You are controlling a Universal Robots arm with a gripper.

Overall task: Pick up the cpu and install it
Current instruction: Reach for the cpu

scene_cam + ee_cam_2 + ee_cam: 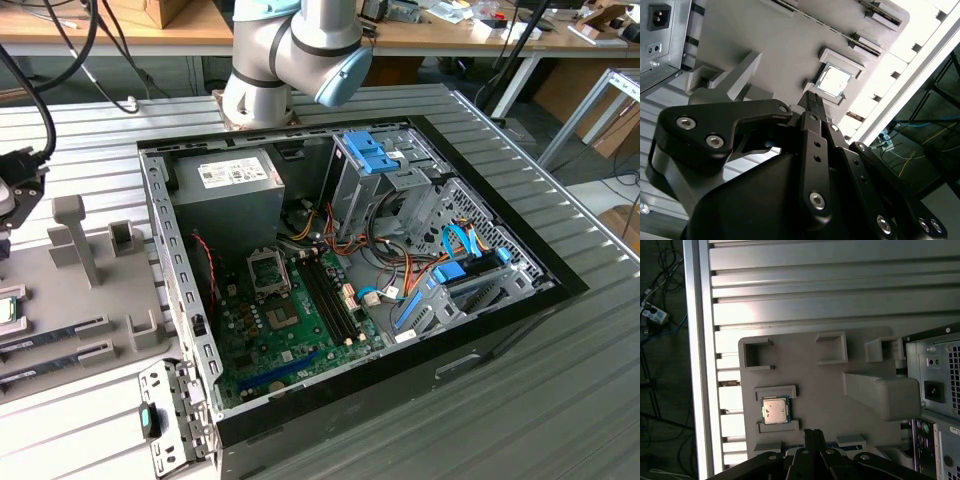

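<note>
- I have the gripper hanging over the grey fixture tray. The tray lies on the slatted table, just beside the open computer case, at the exterior view's left.
- The jaws are clenched on nothing. In both wrist views the two black fingertips meet along a thin seam with no part between them.
- The cpu lies flat in its own shallow nest on the tray, metal top up, a thin green rim showing at its edges.
- Low walls stand along two sides of that nest. I judge they are there so the chip cannot slide or turn, and so it sits at a known spot, square to the tray.
- The fingertips point at the tray near the nest but are clear of the chip, so by my reading the pick-up is not yet done.
- The slanted block and the other brackets on the tray stand apart from the cpu, which leaves open room above and around it.
- The socket on the green motherboard sits inside the case, well apart from the tray. I cannot tell from here whether its frame is lifted.
</note>
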